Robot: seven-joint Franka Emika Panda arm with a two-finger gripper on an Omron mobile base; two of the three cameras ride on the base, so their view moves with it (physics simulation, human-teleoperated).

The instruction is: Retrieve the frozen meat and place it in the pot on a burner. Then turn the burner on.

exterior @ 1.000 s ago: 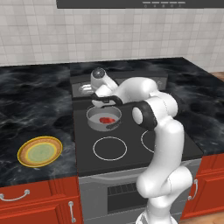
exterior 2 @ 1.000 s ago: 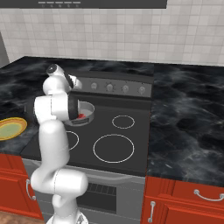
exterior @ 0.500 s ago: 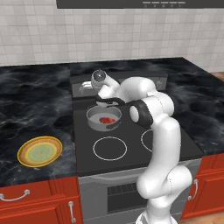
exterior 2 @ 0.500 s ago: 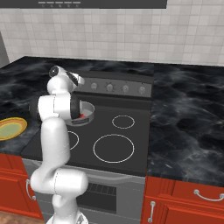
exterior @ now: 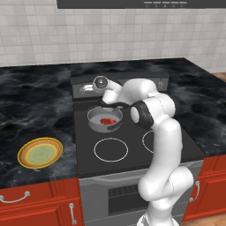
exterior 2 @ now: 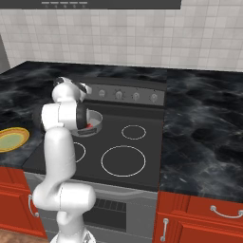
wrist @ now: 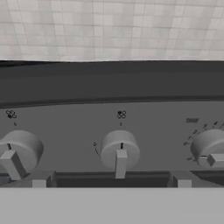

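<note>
A kitchen: black glass cooktop (exterior: 132, 145) with knobs (wrist: 120, 151), marble counter (exterior: 31, 106), tiled wall (exterior: 88, 35), red cabinets (exterior 2: 199, 218).

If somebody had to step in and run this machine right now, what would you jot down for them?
End effector: open, holding nothing, facing the second knob from the left on the stove's control panel, not touching it.
Frozen meat: already lying inside the pot.
Pot: sits on the rear left burner of the black cooktop.
Done: meat fetched and dropped in the pot.
Left: turn the knob for that burner. No burner visibly glows yet.
Yellow-rimmed plate on the counter is not part of the job.
</note>
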